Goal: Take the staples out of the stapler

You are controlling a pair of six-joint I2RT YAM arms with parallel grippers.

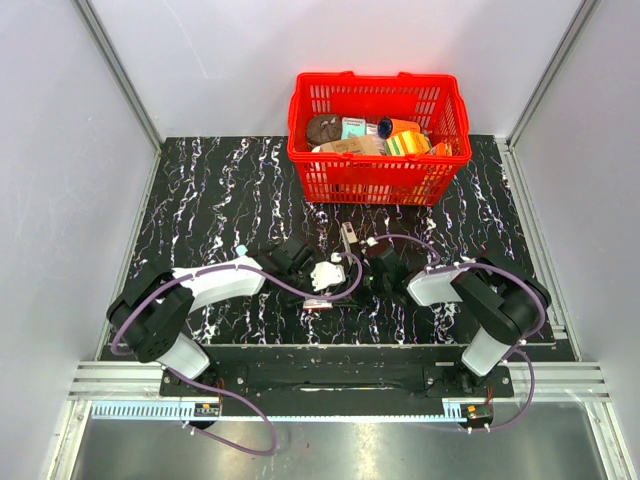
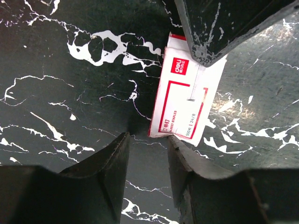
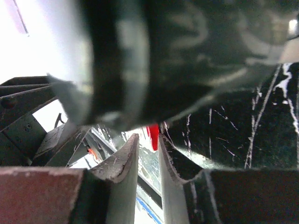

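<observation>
Right claw (image 3: 147, 138): a big blurry dark shape fills its wrist view, so can't tell if it's gripping anything. The staple box's end shows right by its tips. Left claw (image 2: 147, 138) is slightly apart and empty, with the staple box (image 2: 182, 98) just ahead, half cut off, and bare marbled table (image 2: 56, 93) to its left.

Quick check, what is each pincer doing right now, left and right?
Left pincer: slightly open, holding nothing.
Right pincer: fingers close together; cannot tell whether it grips anything.

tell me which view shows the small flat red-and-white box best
Left wrist: the small flat red-and-white box fills mid-frame, label readable, one corner covered. Top external shows a tiny sliver; right wrist, just its red-and-white end by the fingertips.
</observation>
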